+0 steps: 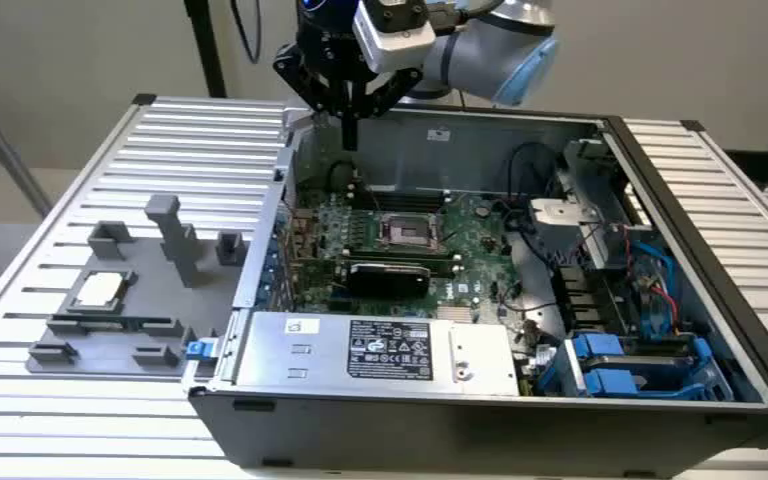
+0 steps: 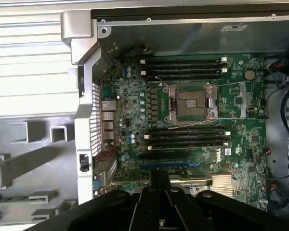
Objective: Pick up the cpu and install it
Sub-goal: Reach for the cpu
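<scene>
Exterior view: the gripper (image 1: 351, 128) hangs over the rear edge of the open case (image 1: 491, 430), fingers pressed together with nothing between them. The cpu (image 1: 100, 290) lies flat on the grey holder (image 1: 157, 300) on the counter (image 1: 77, 440), at the exterior view's left, well apart from the gripper. Wrist view: the socket (image 2: 192, 105) sits between two banks of memory slots (image 2: 183, 67)

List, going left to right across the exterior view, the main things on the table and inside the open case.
cpu → tall grey post → motherboard socket → blue drive carriers
</scene>
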`<state>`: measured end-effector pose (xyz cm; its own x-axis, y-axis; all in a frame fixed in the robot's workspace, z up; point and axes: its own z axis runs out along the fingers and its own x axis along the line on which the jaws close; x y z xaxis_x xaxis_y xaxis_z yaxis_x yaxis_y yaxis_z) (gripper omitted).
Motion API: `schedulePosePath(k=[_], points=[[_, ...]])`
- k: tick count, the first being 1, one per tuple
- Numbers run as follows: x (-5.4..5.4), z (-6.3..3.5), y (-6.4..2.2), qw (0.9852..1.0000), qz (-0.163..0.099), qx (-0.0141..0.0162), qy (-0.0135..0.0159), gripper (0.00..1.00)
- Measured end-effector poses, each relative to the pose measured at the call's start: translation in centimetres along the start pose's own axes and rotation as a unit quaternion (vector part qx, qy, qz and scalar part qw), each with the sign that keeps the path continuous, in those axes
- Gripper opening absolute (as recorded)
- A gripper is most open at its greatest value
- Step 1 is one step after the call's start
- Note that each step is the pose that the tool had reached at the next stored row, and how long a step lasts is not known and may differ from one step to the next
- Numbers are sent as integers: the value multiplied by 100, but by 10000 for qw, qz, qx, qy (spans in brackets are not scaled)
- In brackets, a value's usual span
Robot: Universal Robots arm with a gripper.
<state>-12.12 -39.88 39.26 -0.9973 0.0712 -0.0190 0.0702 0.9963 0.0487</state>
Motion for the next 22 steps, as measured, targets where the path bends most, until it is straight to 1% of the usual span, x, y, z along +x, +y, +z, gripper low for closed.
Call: schedulePosePath(k=[15,17,22], points=[[12,-1,-2,10000,1,1,0,11],[81,-3,-11,10000,0,1,1,11],[307,-9,-63,10000,0,1,0,11]])
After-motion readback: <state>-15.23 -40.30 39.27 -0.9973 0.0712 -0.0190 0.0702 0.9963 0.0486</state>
